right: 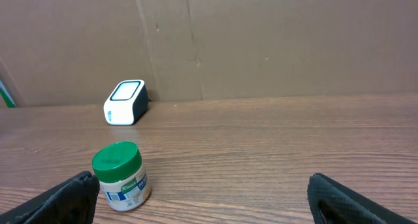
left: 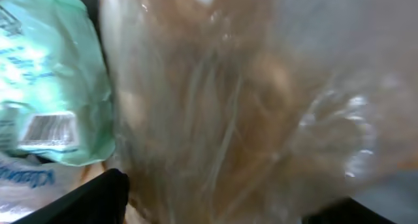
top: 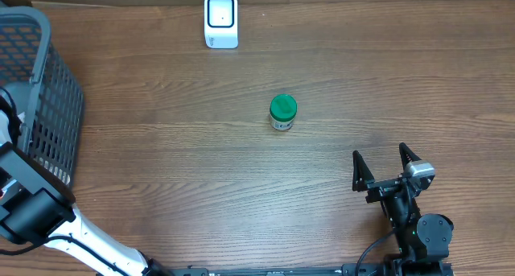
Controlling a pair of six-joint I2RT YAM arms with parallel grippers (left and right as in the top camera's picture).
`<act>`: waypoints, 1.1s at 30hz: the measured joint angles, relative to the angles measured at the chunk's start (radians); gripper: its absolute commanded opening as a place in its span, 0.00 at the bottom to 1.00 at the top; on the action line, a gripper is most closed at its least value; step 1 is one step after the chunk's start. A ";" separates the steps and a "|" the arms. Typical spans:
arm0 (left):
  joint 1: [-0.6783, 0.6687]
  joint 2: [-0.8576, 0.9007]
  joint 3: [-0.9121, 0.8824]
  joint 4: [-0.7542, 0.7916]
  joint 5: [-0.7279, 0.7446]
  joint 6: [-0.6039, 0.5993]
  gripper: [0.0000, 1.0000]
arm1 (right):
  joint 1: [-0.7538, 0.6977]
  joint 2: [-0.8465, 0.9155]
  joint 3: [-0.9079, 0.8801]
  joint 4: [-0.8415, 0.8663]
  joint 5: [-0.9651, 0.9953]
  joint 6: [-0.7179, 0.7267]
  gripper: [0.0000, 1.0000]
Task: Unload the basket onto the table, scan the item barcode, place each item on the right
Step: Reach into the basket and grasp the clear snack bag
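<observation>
A small jar with a green lid (top: pixel 282 113) stands upright at mid-table; its label faces the right wrist view (right: pixel 119 175). The white barcode scanner (top: pixel 221 20) sits at the far edge (right: pixel 124 102). My right gripper (top: pixel 380 154) rests open near the front right, nothing between its fingers (right: pixel 202 191), with the jar just ahead of its left finger. My left arm (top: pixel 24 208) reaches into the grey basket (top: pixel 48 107). There my left gripper (left: pixel 238 198) stands wide open around a clear plastic bag with brown contents (left: pixel 248 100), which fills the view.
Beside the clear bag in the basket lies a pale green package (left: pixel 46 67) with a barcode label (left: pixel 49 129). A brown cardboard wall (right: pixel 261 41) backs the table behind the scanner.
</observation>
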 measured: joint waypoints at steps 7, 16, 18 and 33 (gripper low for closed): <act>0.000 0.000 -0.020 0.032 -0.030 0.011 0.68 | 0.000 0.000 0.000 0.000 0.000 0.000 1.00; -0.001 -0.003 -0.024 0.035 -0.048 0.018 0.19 | 0.000 0.000 0.000 0.000 -0.001 0.000 1.00; -0.002 -0.019 -0.022 0.033 -0.062 0.021 0.08 | 0.000 0.000 0.000 0.000 0.000 0.000 1.00; -0.001 0.007 0.193 -0.249 -0.016 -0.013 0.04 | 0.000 0.000 0.000 0.000 0.000 0.001 1.00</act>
